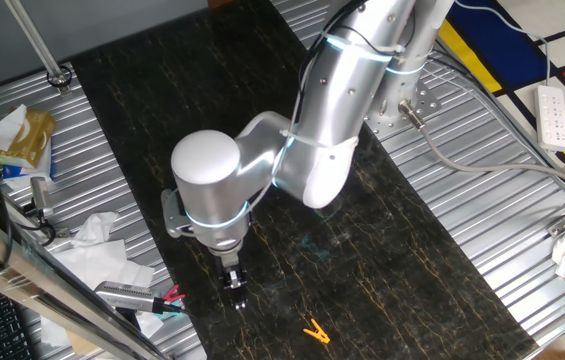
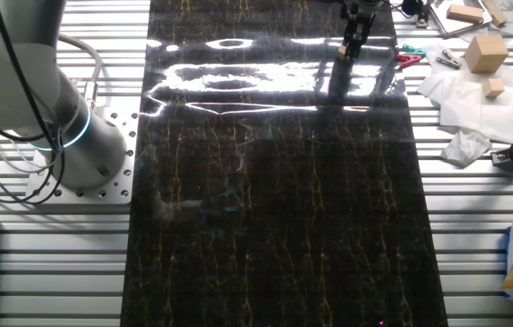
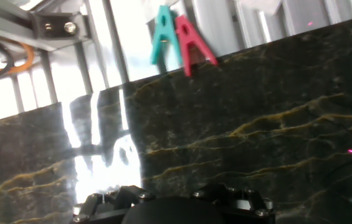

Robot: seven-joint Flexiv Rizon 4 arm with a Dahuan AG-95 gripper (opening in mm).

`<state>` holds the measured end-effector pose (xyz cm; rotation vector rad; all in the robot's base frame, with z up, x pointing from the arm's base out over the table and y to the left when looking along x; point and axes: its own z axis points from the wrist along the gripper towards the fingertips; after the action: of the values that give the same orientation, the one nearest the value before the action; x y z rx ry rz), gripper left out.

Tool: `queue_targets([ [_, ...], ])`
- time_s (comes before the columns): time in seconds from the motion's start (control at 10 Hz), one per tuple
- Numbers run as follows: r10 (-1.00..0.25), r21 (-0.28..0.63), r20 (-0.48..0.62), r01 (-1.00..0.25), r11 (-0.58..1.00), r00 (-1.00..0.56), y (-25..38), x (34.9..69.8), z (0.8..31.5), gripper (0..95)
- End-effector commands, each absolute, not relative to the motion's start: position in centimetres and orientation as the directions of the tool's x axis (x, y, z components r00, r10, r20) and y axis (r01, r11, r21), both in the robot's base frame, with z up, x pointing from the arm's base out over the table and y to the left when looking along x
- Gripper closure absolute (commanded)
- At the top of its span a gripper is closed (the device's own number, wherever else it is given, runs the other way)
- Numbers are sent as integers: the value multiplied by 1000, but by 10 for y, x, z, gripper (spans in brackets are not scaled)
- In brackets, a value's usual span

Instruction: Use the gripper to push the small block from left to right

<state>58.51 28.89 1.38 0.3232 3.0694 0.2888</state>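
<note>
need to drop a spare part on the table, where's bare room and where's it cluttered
Most of the dark marble slab is bare, from the gripper across to its far end. One yellow clip lies near its edge. Crowded: the metal strip with crumpled tissue, wooden blocks and clips.

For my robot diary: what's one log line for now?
black two-finger end effector: low over dark marble mat | wooden blocks: on metal strip | yellow clip: nearby

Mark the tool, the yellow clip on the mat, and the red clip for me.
Black two-finger tool (image 1: 237,296): one fixed view, at its fingertips.
Yellow-orange plastic clip (image 1: 315,331): one fixed view, middle of its body.
Red plastic clip (image 3: 191,37): hand view, upper body.
</note>
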Motion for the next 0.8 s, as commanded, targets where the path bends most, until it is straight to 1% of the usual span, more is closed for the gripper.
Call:
queue_targets([
  [0.1, 213, 193, -20, 205, 960, -977, 290, 583, 16, 190],
  [0.8, 227, 210, -17, 218, 953, -974, 296, 581, 19, 190],
])
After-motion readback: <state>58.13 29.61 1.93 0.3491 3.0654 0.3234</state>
